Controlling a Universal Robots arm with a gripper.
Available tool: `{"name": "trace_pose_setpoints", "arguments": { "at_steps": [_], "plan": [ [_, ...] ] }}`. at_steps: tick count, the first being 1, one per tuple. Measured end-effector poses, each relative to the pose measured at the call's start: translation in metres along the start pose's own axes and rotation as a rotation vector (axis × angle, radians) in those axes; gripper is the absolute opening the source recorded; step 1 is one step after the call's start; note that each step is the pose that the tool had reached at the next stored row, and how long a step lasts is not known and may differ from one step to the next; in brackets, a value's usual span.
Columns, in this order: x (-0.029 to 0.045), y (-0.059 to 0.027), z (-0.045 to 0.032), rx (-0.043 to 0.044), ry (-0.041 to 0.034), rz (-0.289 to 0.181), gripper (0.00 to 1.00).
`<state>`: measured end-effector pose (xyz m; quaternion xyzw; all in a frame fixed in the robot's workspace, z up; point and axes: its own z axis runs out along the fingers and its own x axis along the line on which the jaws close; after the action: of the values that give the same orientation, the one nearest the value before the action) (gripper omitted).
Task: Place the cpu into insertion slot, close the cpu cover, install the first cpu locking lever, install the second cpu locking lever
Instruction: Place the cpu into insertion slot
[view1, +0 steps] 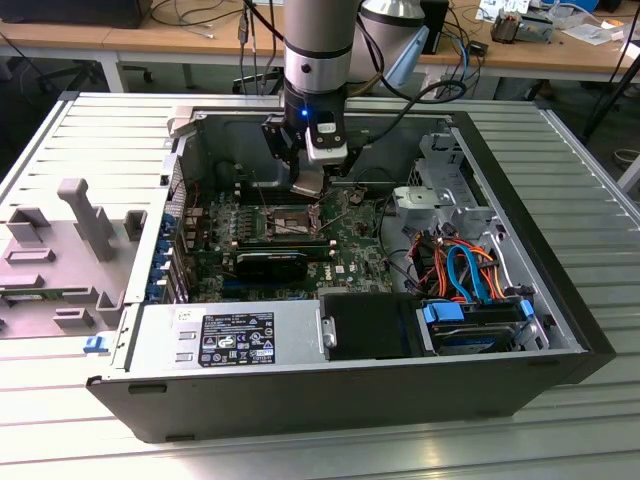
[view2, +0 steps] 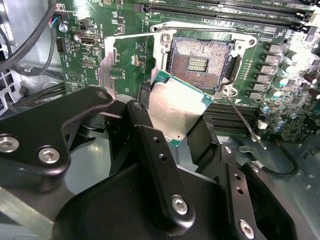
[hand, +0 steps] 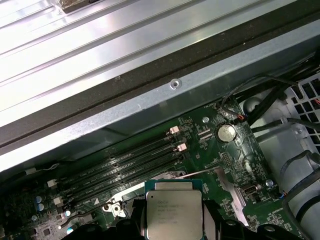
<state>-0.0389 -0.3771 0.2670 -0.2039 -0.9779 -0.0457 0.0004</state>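
My gripper (view2: 176, 122) is shut on the cpu (view2: 175, 102), a flat silver-topped chip with a green edge, gripped by two opposite edges between black fingers (view2: 142, 127). It hangs tilted just above the board, beside the insertion slot (view2: 200, 62), whose dark pin field lies bare. The cpu cover (view2: 107, 60), a silvery frame plate, stands swung open beside the slot. A thin locking lever (view2: 243, 120) sticks out from the slot's corner. In the first wrist view the cpu (hand: 172, 216) shows its printed top. In the exterior view the gripper (view1: 308, 185) hovers over the slot (view1: 285, 222).
The green board (view1: 350, 255) lies inside an open computer case (view1: 300, 400) on a ribbed metal table. Memory slots (hand: 125, 167) run beside the socket. Loose cables (view1: 465, 270), drive bays and a power supply (view1: 225, 340) crowd the case. A grey fixture (view1: 60, 250) sits at the exterior view's left.
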Motion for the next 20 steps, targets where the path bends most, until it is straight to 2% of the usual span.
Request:
{"name": "trace_pose_setpoints", "arguments": {
  "at_steps": [20],
  "plan": [
    [0.0,0.0,0.0002,-0.0005,-0.0023,0.025,0.54]
  ]
}}
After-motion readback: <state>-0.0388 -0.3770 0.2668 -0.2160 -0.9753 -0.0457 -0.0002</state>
